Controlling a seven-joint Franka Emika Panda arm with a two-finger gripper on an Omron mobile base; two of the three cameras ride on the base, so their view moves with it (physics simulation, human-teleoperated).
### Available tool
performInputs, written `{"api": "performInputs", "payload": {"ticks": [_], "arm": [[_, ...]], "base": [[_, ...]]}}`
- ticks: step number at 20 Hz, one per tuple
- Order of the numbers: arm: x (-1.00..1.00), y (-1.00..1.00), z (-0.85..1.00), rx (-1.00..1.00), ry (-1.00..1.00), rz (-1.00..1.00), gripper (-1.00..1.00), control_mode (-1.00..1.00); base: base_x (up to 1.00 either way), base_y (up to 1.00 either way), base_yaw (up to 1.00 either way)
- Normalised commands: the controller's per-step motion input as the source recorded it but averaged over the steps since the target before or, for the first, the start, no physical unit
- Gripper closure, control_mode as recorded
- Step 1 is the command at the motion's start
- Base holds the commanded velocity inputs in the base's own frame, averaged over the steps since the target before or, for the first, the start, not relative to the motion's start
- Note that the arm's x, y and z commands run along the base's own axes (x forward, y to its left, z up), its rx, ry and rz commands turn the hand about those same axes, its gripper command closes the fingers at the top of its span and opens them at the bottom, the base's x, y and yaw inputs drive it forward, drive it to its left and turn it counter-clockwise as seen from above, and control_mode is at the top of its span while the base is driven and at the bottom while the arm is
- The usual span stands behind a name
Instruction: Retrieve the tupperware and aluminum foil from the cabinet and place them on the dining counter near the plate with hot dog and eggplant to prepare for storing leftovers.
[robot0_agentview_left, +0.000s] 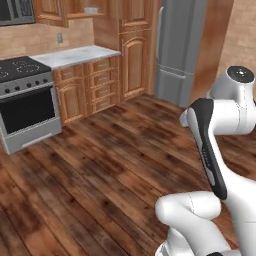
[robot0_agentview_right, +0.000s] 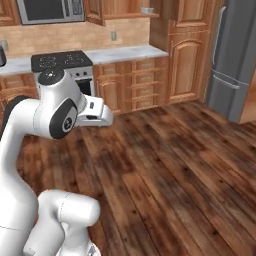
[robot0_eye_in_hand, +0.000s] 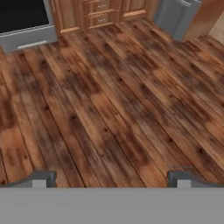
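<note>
Fingers (robot0_eye_in_hand: 41, 178) spread wide apart, holding nothing, just hanging over the wood floor (robot0_eye_in_hand: 113, 100). Tupperware (robot0_agentview_left: 91, 10) sits way up on the cabinet (robot0_agentview_left: 75, 15) shelf, above the tabletop (robot0_agentview_left: 75, 55) by the stove (robot0_agentview_left: 25, 95).

The arm (robot0_agentview_left: 220, 150) is showing as a chain of glossy white, rounded shells, thick and tube-like, swelling into bulbous housings at each joint. A long black panel (robot0_agentview_left: 207, 147) with a soft curved outline is running down the side of one link, narrowing toward its lower end. A round dark grey cap (robot0_agentview_left: 241, 74) with small pale dots is topping the uppermost joint. In the right base view a similar grey disc (robot0_agentview_right: 51, 76) is sitting on the shoulder-like housing, and a dark oval inset (robot0_agentview_right: 66, 120) is marking its flank. Beyond it, the white wrist block (robot0_agentview_right: 96, 112) is carrying a small dark rectangular marking. The gripper (robot0_eye_in_hand: 111, 179) is ending in two small grey squared fingertips (robot0_eye_in_hand: 41, 179), standing wide apart
</note>
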Motion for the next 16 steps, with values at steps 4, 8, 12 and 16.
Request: {"api": "performInputs", "payload": {"ticks": [4, 8, 12, 16], "arm": [[0.0, 0.0, 0.0, 0.0, 0.0, 0.0, -1.0, 1.0], [0.0, 0.0, 0.0, 0.0, 0.0, 0.0, -1.0, 1.0], [0.0, 0.0, 0.0, 0.0, 0.0, 0.0, -1.0, 1.0], [0.0, 0.0, 0.0, 0.0, 0.0, 0.0, -1.0, 1.0]], "base": [[1.0, -0.51, 0.15], [1.0, -0.32, 0.2], [1.0, -0.25, 0.23], [1.0, -0.31, 0.22]]}}
